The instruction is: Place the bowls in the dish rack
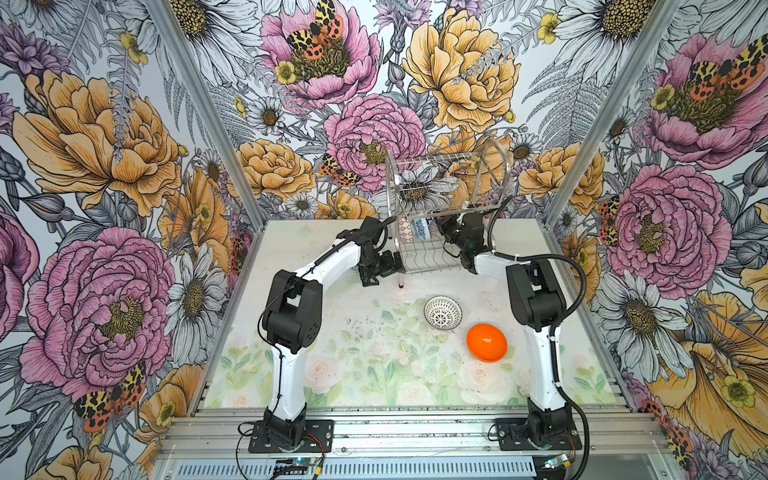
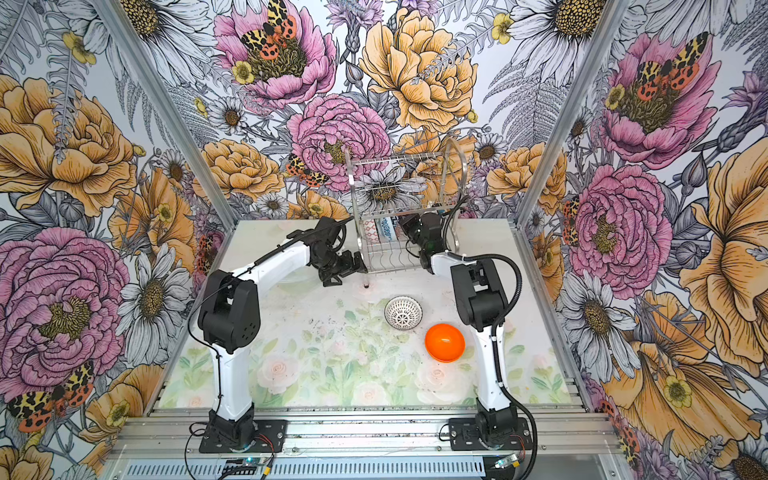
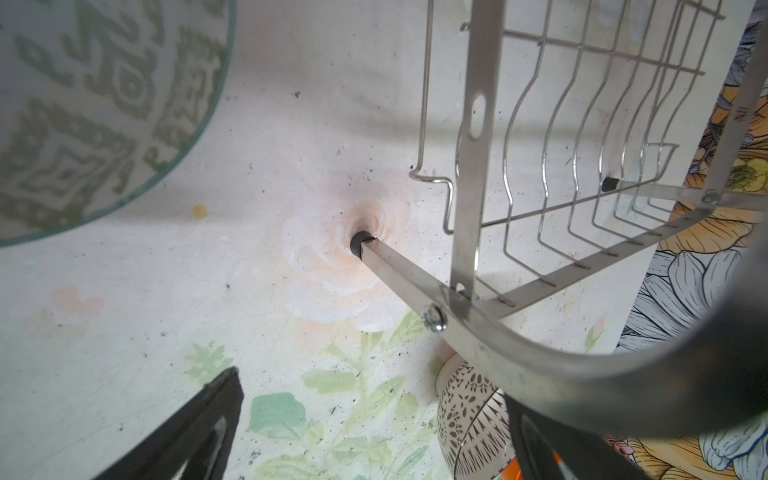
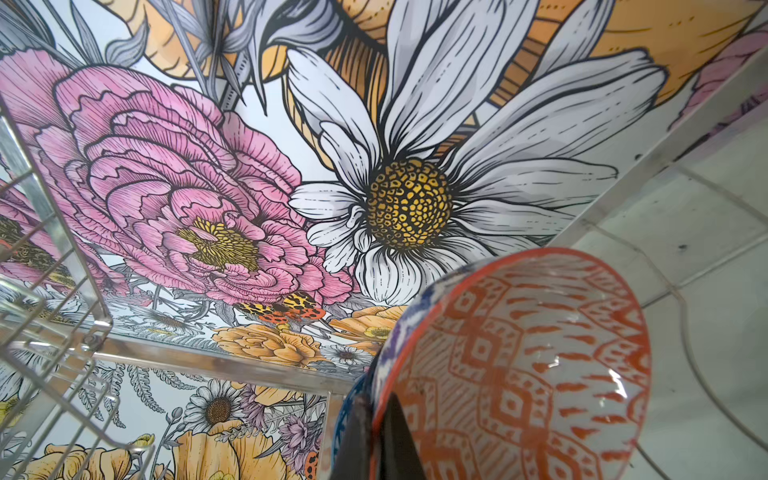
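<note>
Right pincer [image 4: 376,440], closed on the rim of the orange-white bowl [image 4: 519,365], holds it on edge in the lower tier of the dish rack [image 1: 432,259], just beside a blue bowl [image 4: 409,303]. I should seat it between wires before releasing (my left pincer [image 1: 385,266] gapes empty near the rack's leg).

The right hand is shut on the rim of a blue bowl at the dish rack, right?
No, the right hand is shut on the rim of the orange-and-white bowl at the dish rack; a blue bowl sits behind it. The right wrist view shows this.
</note>
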